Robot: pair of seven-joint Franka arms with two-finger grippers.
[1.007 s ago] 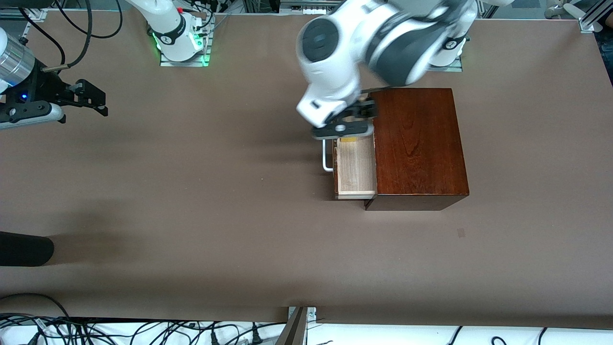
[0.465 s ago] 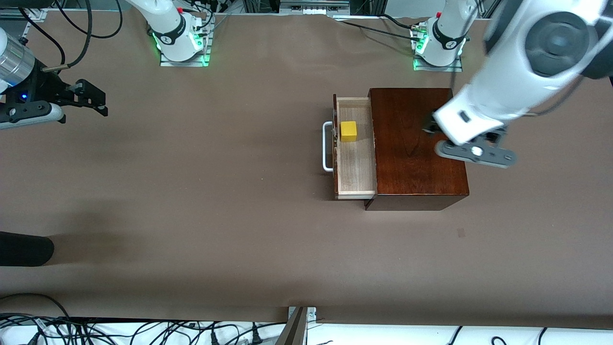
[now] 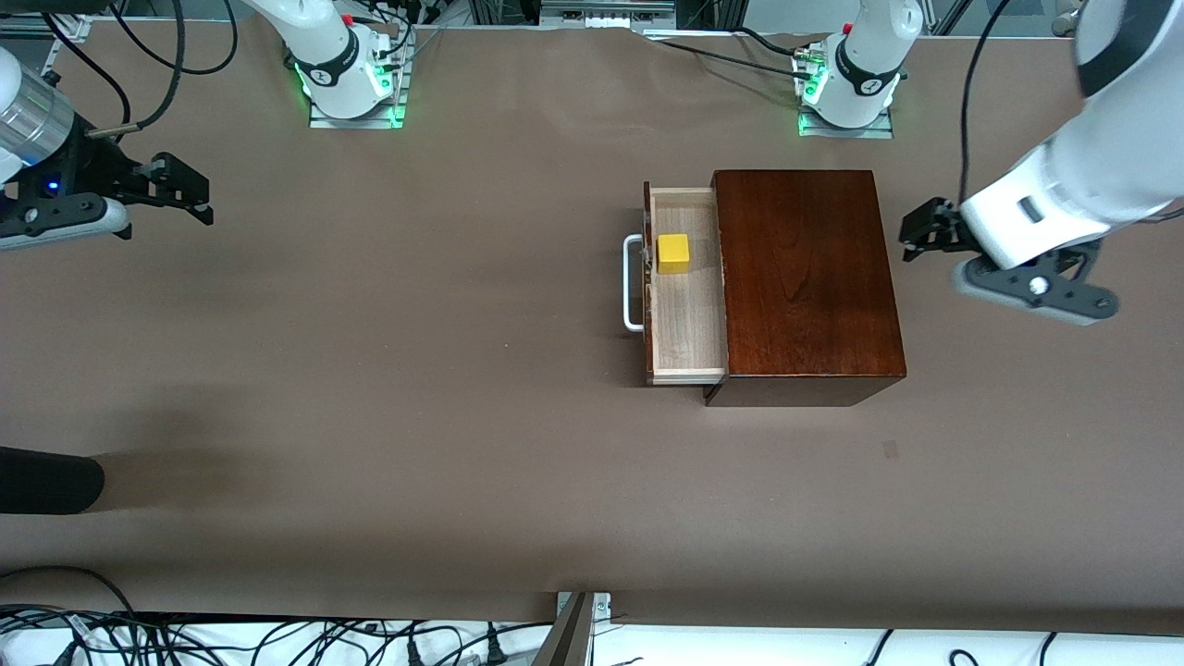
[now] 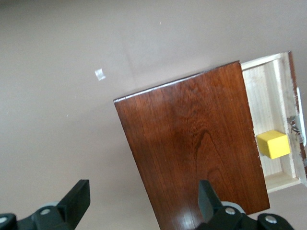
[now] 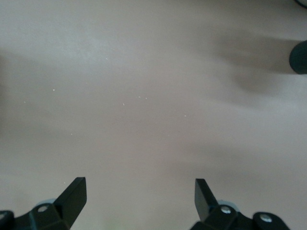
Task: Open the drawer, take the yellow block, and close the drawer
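The dark reddish-brown box (image 3: 805, 277) stands with its drawer (image 3: 686, 314) pulled out, white bar handle (image 3: 633, 282) facing the right arm's end of the table. The yellow block (image 3: 673, 252) lies in the drawer, free of any gripper. My left gripper (image 3: 918, 237) hangs open and empty over the table beside the box, toward the left arm's end. In the left wrist view the left gripper (image 4: 142, 189) spans the box (image 4: 192, 143) edge, with the yellow block (image 4: 273, 144) and drawer (image 4: 268, 91) farther off. My right gripper (image 3: 198, 198) waits open at the right arm's end; in its own view the right gripper (image 5: 139, 186) is over bare table.
A dark rounded object (image 3: 46, 481) lies at the right arm's end, nearer the camera, and also shows in the right wrist view as a dark object (image 5: 298, 56). A small pale mark (image 3: 890, 450) sits on the brown table (image 3: 416, 370). Cables (image 3: 277, 638) run along the near edge.
My left arm has swung from over the drawer, across the box top, to the left arm's end, uncovering the yellow block, which stays in the drawer. The right arm has barely moved.
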